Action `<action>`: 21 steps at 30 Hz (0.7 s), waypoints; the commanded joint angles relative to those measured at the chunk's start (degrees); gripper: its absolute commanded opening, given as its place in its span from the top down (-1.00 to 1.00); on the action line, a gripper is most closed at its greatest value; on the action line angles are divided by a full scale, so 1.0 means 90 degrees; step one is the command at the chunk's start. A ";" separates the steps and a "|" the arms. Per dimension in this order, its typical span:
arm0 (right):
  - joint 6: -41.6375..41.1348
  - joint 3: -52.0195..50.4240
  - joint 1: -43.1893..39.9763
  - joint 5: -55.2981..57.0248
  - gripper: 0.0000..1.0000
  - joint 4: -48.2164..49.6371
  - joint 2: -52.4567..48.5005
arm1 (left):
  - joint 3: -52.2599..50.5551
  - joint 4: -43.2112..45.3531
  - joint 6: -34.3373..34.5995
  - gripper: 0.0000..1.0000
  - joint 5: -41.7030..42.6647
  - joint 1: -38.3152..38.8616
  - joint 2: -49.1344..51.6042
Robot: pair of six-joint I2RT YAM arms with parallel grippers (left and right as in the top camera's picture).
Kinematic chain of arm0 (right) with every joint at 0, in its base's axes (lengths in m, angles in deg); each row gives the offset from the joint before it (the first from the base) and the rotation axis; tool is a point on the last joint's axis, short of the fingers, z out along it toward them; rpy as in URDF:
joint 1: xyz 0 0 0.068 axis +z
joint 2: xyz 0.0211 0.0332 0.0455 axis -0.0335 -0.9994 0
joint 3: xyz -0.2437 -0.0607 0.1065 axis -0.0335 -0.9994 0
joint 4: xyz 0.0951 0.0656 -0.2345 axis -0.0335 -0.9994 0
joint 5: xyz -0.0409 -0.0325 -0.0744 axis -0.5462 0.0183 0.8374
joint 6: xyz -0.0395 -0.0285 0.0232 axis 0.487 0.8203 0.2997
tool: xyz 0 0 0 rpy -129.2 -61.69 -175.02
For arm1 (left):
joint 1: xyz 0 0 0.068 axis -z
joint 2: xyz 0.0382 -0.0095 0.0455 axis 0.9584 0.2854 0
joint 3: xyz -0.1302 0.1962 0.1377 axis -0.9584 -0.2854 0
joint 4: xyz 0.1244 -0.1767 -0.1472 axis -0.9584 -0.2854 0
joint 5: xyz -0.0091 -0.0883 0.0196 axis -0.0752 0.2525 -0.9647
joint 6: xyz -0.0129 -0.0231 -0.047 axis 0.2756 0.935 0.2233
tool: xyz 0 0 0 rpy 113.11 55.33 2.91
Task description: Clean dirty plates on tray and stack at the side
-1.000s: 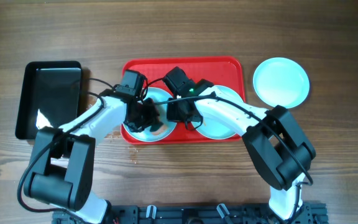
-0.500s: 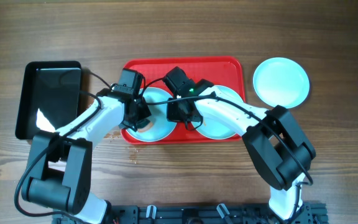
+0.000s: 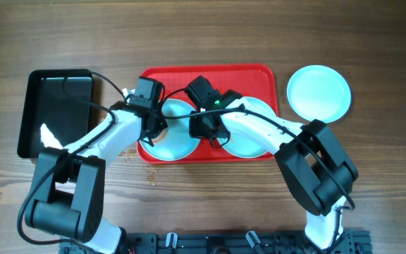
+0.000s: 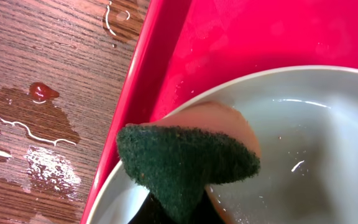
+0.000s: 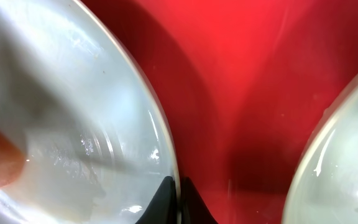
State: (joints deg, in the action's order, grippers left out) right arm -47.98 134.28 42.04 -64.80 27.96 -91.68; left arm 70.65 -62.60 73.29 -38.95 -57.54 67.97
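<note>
Two plates sit on the red tray [image 3: 210,77]: the left plate [image 3: 178,144] near the tray's front-left corner and the right plate [image 3: 249,144] beside it, apart from it with a strip of red between. The third plate [image 3: 318,92] lies off the tray on the table [image 3: 372,176], just past the tray's right rim; no smears are visible on it from overhead. The left gripper [image 3: 154,132] is over the left side of the left plate, jaws pinched on a sponge [image 4: 188,158], dark green scouring face up and a pinkish-orange body under it. The sponge rests against the plate's inner surface close to the rim. The plate's surface looks wet and glossy in the left wrist view. The right gripper [image 5: 178,202] is at the same plate's right edge, its black fingertips pressed together on the rim. A black tray [image 3: 55,106] sits well left of the red tray. There are wet patches [image 4: 48,171] and a small reddish drop [image 4: 39,92] on the wood just outside the red tray's left rim.
</note>
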 commanded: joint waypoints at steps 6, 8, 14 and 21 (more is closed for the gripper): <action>0.0146 0.0051 0.0083 0.0138 0.91 -0.0024 0.0066 | -0.0430 -0.0678 -0.0090 0.92 0.2329 -0.0107 0.0588; 0.0148 0.0051 0.0083 0.0138 0.91 -0.0017 0.0066 | -0.0430 -0.0908 -0.0090 0.92 0.2484 -0.0070 0.0588; 0.0146 0.0051 0.0083 0.0138 0.91 0.0002 0.0066 | -0.0430 -0.1523 -0.0095 0.92 0.2691 0.0049 0.0585; 0.0158 0.0051 0.0083 0.0138 0.92 -0.0049 0.0066 | -0.0430 -0.1566 -0.0066 0.92 0.1965 -0.0017 0.0588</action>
State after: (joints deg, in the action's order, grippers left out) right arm -47.96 134.28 42.04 -64.77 27.94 -91.68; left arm 71.17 -74.88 72.90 -14.82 -58.06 68.43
